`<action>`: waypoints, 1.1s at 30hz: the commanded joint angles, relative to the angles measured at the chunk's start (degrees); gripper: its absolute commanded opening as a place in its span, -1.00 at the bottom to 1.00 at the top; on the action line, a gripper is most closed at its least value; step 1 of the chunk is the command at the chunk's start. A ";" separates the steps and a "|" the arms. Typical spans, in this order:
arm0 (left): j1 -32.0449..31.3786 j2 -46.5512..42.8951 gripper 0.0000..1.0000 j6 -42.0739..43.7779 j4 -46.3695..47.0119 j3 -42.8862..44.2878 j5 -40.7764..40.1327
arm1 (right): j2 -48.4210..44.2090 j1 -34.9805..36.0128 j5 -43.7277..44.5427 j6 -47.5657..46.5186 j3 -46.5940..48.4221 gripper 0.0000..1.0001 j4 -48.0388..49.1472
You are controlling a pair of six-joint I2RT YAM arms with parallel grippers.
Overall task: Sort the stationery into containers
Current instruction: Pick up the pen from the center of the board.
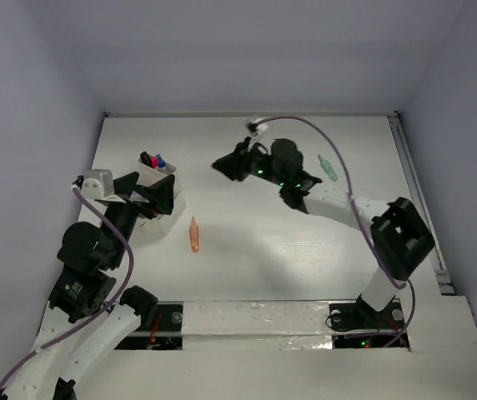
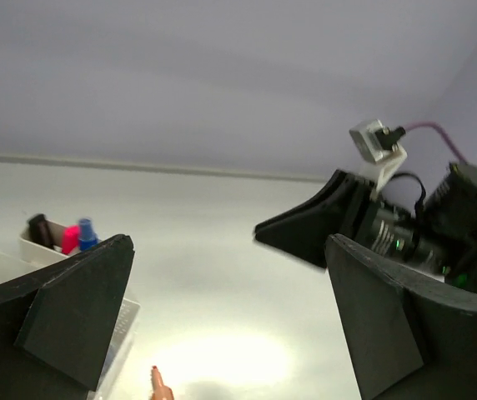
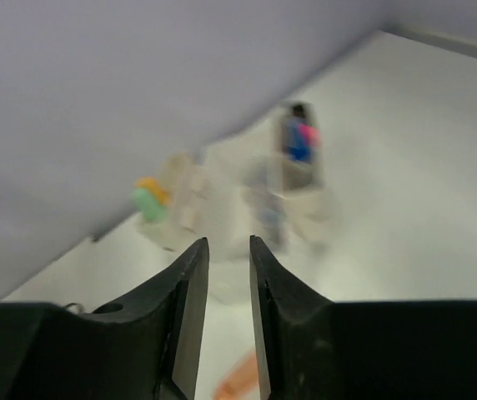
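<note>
The containers (image 1: 165, 208) are a cluster of translucent white bins at the table's left. One bin (image 2: 32, 250) holds a black-capped marker, a pink one (image 2: 70, 239) and a blue one (image 2: 86, 231). Another bin (image 3: 172, 218) shows green and orange pieces (image 3: 148, 198). My left gripper (image 1: 151, 194) (image 2: 228, 250) hangs wide open over the cluster, holding nothing. An orange marker (image 1: 194, 235) (image 2: 158, 385) lies on the table just right of the bins. My right gripper (image 1: 220, 165) (image 3: 228, 240) hovers mid-table, pointing at the bins, with only a narrow empty gap between its jaws. A pale green marker (image 1: 328, 167) lies far right.
White walls close the table at the back and on both sides. A metal rail (image 1: 418, 208) runs along the right edge. The right arm's cable (image 1: 338, 158) loops over the pale green marker's area. Both arm bases stand at the near edge.
</note>
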 commanded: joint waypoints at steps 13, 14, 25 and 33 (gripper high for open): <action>0.55 3.63 0.98 -5.06 3.36 -4.96 17.83 | -2.18 -37.95 23.24 -10.40 0.14 0.14 -48.06; 0.55 3.81 0.98 -4.98 3.36 -5.05 18.27 | -1.37 -40.05 23.68 -11.54 0.58 0.22 -48.69; 0.55 4.33 0.98 -3.66 3.54 -5.48 21.27 | 10.49 -44.20 18.41 -18.14 7.09 0.43 -56.16; 0.55 3.81 0.98 -3.22 3.45 -5.40 21.18 | 14.36 -44.20 15.42 -20.07 9.29 0.30 -57.92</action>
